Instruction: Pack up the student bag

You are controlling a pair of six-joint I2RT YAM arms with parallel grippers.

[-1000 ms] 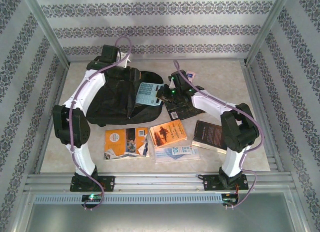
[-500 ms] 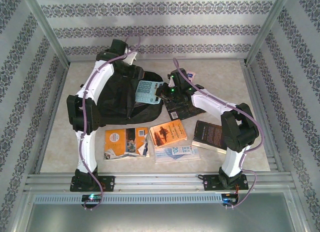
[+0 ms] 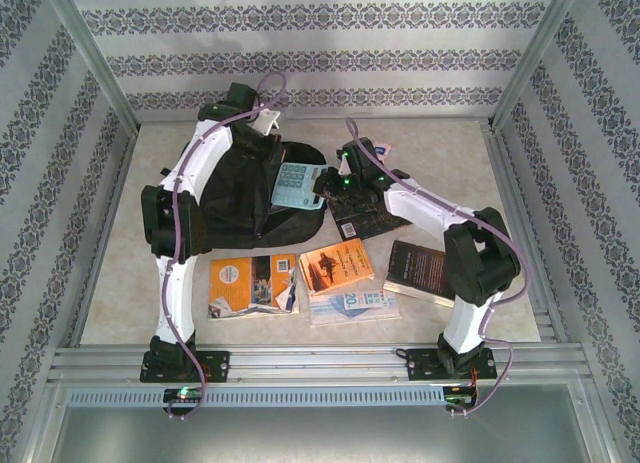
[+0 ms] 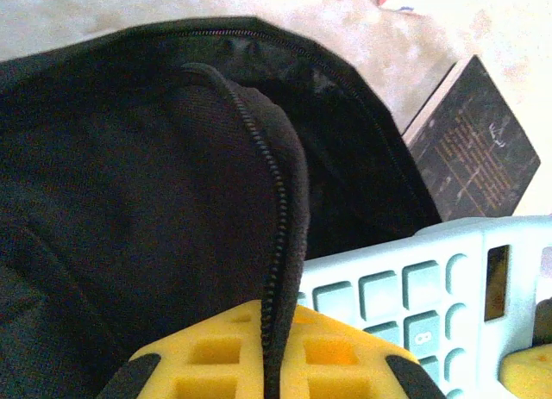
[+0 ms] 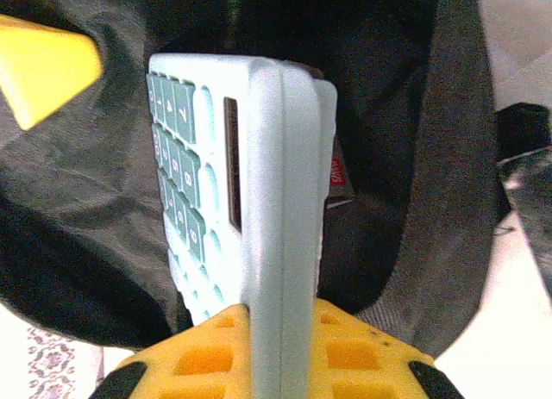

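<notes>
The student bag (image 3: 235,198) lies on the table (image 3: 450,153), far side, left of centre, its mouth turned toward the right arm. The left gripper (image 4: 276,356) is clamped on the zip edge (image 4: 274,201), lifting the flap (so the mouth gapes). The right gripper (image 5: 280,347) pinches the pale-blue calculator (image 3: 295,186) by one end, w/ the other end at the opening; not let go yet. So packing looks barely begun, i.e. the calculator is just going in. Left to do, as far as I can judge: orange book (image 3: 336,266), yellow booklet (image 3: 250,283), clear packet (image 3: 352,303), dark book (image 3: 418,271) and black book (image 3: 362,218), all out on the table. Anything inside already? Can't tell, interior's too dark.
</notes>
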